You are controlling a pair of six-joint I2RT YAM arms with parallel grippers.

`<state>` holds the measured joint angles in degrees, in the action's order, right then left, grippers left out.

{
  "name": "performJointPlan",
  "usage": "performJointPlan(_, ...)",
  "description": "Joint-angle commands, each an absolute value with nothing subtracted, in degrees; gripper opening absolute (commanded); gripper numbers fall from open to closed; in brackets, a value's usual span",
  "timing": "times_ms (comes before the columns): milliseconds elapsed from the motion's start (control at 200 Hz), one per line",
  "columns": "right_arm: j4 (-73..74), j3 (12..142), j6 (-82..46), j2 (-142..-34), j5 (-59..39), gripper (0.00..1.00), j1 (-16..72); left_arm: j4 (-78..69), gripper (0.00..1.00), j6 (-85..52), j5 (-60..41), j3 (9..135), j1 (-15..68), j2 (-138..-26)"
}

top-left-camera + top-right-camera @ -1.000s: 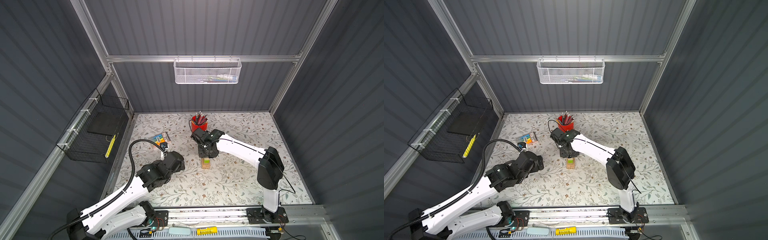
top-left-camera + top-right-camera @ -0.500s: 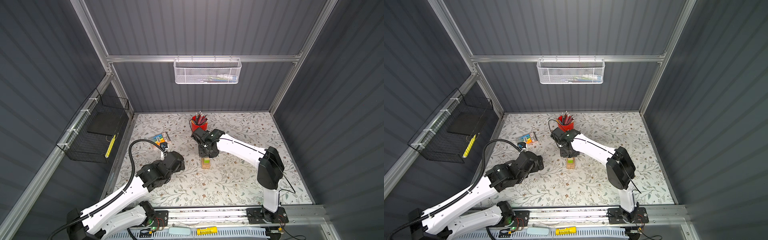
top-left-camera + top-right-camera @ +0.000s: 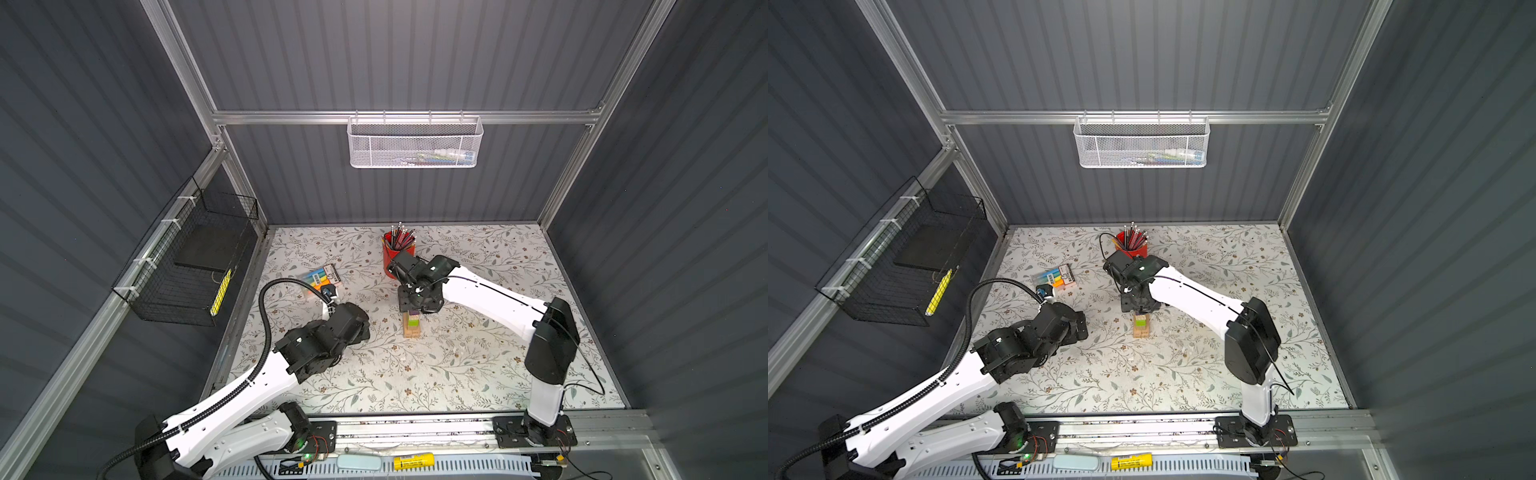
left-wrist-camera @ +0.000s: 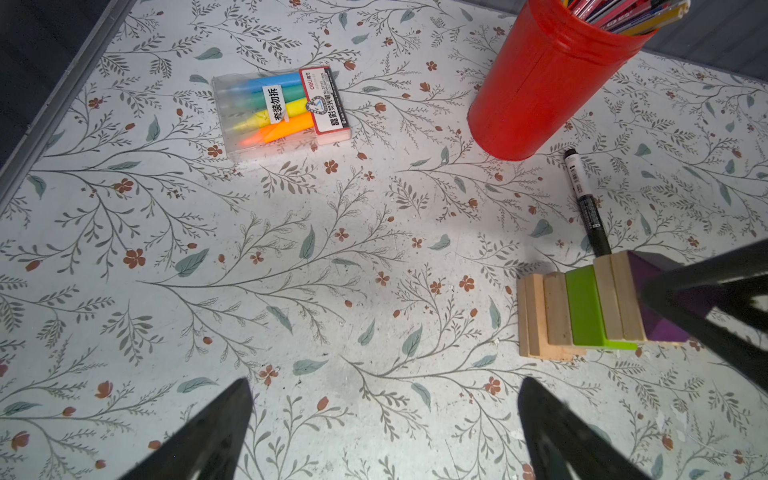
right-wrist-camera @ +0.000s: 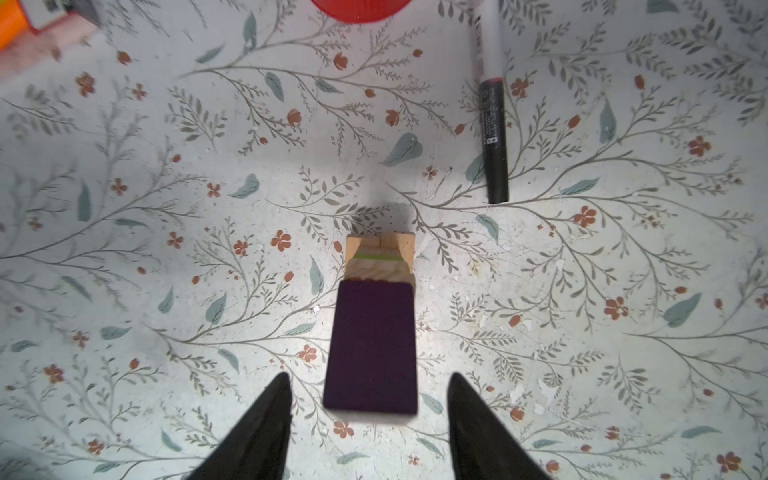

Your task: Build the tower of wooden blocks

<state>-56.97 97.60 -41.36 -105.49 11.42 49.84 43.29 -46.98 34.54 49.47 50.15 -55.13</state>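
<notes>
Newly spread, the right gripper [image 5: 369,378] stands clear of the purple block [image 5: 371,340] capping the tower [image 4: 582,309]; the left gripper [image 4: 384,388] hangs wide, empty. Release step; next, lift straight up without nudging.

The wood block tower [image 3: 411,326] stands upright mid-bench [image 3: 457,374]. It is made of stacked pale tan bricks [image 4: 540,316] with a lime-green block [image 4: 586,309] between layers. A purple block [image 5: 371,347] lies flat on top.
</notes>
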Motion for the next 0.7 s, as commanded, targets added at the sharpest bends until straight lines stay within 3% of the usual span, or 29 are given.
performJointPlan(0,-58.2,97.3,-40.1,-98.6,14.2,0.69,49.3,45.1,1.00,-45.4,36.6,51.5,49.8,-55.1)
performJointPlan(210,-54.9,88.2,-35.9,-84.8,19.3,0.99,42.4,39.9,1.00,-40.3,36.1,52.1,44.0,-57.3)
performJointPlan(370,-42.9,71.6,-29.9,-73.6,25.7,0.99,28.4,31.4,1.00,-33.1,39.7,51.1,33.3,-62.2)
performJointPlan(535,-23.1,53.6,-21.8,-70.0,32.5,0.99,12.3,16.5,1.00,-23.3,42.5,47.0,18.9,-69.8)
performJointPlan(695,1.7,38.5,-15.0,-70.2,29.4,0.99,2.0,-8.5,1.00,-8.7,46.1,35.7,15.4,-74.4)
